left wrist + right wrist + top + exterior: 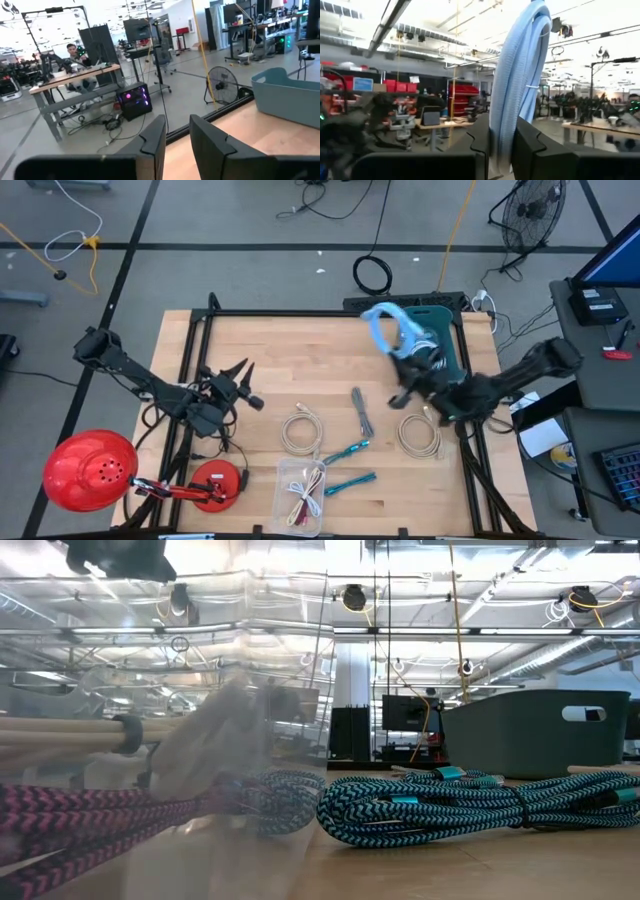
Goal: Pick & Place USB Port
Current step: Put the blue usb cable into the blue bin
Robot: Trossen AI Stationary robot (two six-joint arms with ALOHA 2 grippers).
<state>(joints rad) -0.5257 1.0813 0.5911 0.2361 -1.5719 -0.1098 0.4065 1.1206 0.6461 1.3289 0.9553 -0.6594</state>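
- The right gripper (398, 363) is clamped on a light blue cable (384, 323), held raised over the worktop's far right part with the bundle's long axis upright between the fingers.
- The teal bin (452, 352) lies just beside the held cable, toward the right edge; the right arm is the nearer one.
- The left gripper (243, 385) waits near the left edge, fingers slightly apart, empty.

Lower left of my overhead view holds a red lamp (88, 470), while a floor fan (533, 208) stands upper right.
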